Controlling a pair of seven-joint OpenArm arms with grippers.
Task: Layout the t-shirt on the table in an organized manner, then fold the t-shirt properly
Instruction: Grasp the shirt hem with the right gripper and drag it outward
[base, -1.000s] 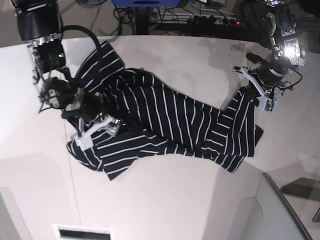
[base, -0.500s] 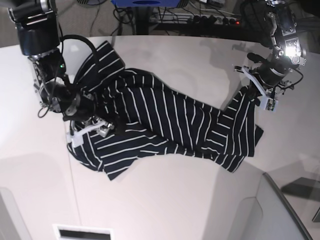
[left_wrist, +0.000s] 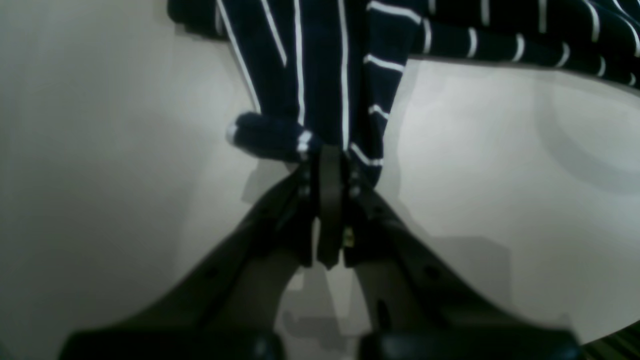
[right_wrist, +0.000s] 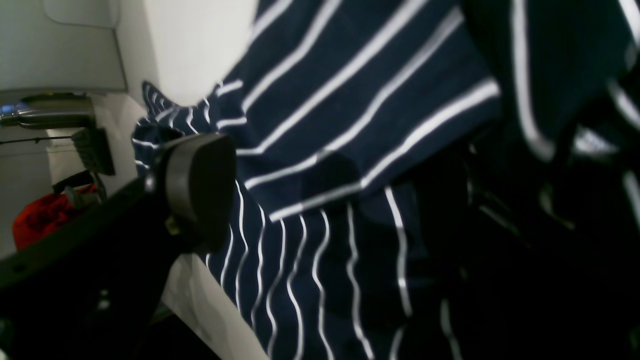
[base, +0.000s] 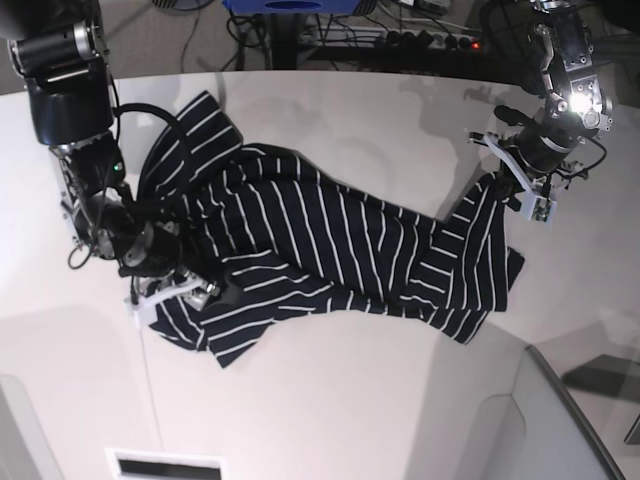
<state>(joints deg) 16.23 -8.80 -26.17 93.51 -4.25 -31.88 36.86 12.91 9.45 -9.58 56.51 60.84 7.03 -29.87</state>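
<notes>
Right gripper (base: 172, 292), jaws spread, is drawn nearer the table (base: 330, 410) edge since before (t-shirt (base: 330, 240) barely shifted); left gripper (base: 522, 193) is clamped on its hem.

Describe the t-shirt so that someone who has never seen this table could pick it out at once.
Start from the large white table that fills the base view. Sprawled crumpled across its middle, between the two arms, lies the t-shirt; the left gripper has its jaws shut on one end. It is the only cloth on the table: dark navy, nearly black, with thin white stripes.
</notes>
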